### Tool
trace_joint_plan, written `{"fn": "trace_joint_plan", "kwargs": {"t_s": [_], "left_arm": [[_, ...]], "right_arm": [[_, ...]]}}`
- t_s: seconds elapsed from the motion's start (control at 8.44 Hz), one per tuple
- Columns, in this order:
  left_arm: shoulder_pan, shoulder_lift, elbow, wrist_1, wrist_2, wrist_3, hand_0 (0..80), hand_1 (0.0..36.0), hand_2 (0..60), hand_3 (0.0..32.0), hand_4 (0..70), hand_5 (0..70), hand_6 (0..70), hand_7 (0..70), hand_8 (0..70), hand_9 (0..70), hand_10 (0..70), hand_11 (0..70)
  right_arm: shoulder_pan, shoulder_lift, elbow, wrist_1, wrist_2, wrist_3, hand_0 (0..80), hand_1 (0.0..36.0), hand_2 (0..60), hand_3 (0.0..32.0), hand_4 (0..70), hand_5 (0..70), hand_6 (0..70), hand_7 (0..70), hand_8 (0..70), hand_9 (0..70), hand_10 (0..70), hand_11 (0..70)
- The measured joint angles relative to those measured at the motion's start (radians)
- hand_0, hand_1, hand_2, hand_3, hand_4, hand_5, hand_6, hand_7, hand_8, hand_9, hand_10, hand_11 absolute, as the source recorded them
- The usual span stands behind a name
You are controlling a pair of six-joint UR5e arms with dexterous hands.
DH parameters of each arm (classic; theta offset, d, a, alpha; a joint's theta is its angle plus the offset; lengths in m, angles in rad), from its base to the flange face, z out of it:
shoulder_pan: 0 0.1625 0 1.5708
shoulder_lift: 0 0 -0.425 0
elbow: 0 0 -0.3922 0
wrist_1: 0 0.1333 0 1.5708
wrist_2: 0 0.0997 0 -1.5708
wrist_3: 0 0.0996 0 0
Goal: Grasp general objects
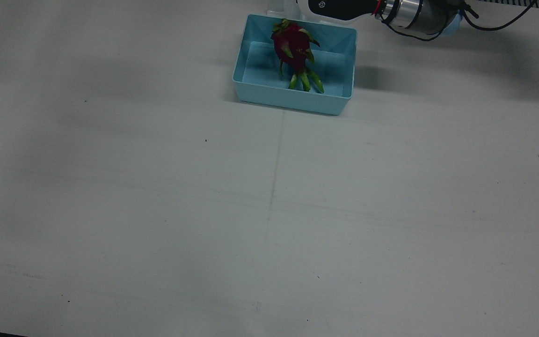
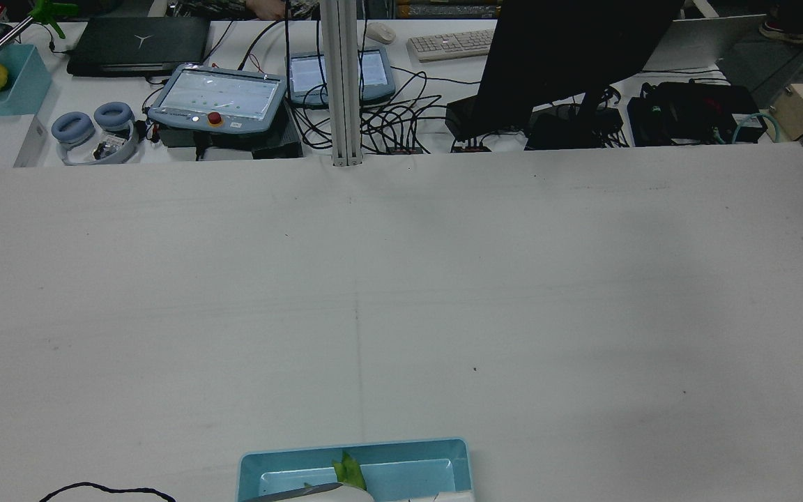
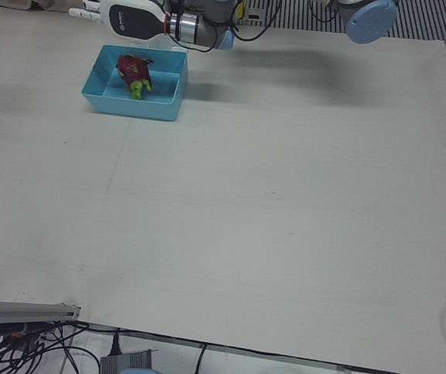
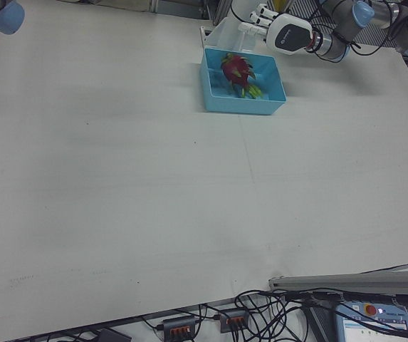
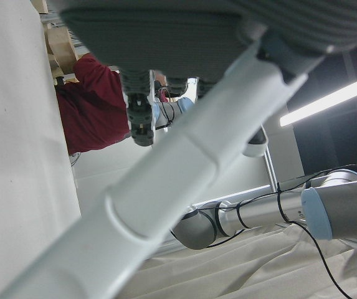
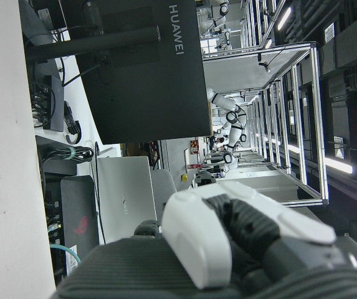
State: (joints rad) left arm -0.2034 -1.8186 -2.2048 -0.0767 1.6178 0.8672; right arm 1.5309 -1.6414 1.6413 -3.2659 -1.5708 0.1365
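A magenta dragon fruit (image 1: 294, 51) with green scales lies in a light blue bin (image 1: 251, 91) at the robot's edge of the table. It also shows in the left-front view (image 3: 135, 72) and the right-front view (image 4: 238, 73). My left hand (image 4: 271, 27) hovers just behind the bin's rear wall, fingers (image 4: 255, 14) spread and empty, apart from the fruit. It shows at the top of the front view (image 1: 335, 6) and in the left-front view (image 3: 125, 15). My right hand shows only in its own view, as a stretched finger (image 6: 240, 227) holding nothing.
The white table (image 1: 269, 210) stretches wide in front of the bin. Beyond its far edge stand a monitor (image 2: 569, 56), teach pendants (image 2: 217, 94), cables and a metal post (image 2: 342, 84). A blue joint cap of the right arm (image 4: 4, 14) sits at the right-front view's corner.
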Motion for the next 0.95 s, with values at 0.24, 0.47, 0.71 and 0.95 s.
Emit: {"fn": "trace_joint_plan", "kwargs": {"t_s": [0.24,0.47,0.71,0.95], "left_arm": [[-0.003,0.001,-0.002,0.000,0.000,-0.002,80.0,36.0,60.0,0.0,31.7,70.0,52.8,70.0,23.6,38.5,42.0,63.4],[-0.022,-0.002,0.004,0.003,-0.001,-0.034,80.0,36.0,60.0,0.0,70.0,70.0,70.0,70.0,70.0,70.0,70.0,70.0],[-0.171,-0.004,0.035,-0.019,0.006,-0.123,80.0,36.0,60.0,0.0,70.0,70.0,70.0,70.0,70.0,70.0,70.0,70.0],[-0.441,0.001,0.071,-0.019,0.036,-0.165,80.0,36.0,60.0,0.0,70.0,70.0,70.0,70.0,70.0,70.0,70.0,70.0]], "right_arm": [[0.000,0.000,0.000,0.000,0.000,0.000,0.0,0.0,0.0,0.0,0.0,0.0,0.0,0.0,0.0,0.0,0.0,0.0],[0.000,0.000,0.000,0.000,0.000,0.000,0.0,0.0,0.0,0.0,0.0,0.0,0.0,0.0,0.0,0.0,0.0,0.0],[0.000,0.000,0.000,0.000,0.000,0.000,0.0,0.0,0.0,0.0,0.0,0.0,0.0,0.0,0.0,0.0,0.0,0.0],[0.000,0.000,0.001,0.000,0.000,0.000,0.0,0.0,0.0,0.0,0.0,0.0,0.0,0.0,0.0,0.0,0.0,0.0]]}}
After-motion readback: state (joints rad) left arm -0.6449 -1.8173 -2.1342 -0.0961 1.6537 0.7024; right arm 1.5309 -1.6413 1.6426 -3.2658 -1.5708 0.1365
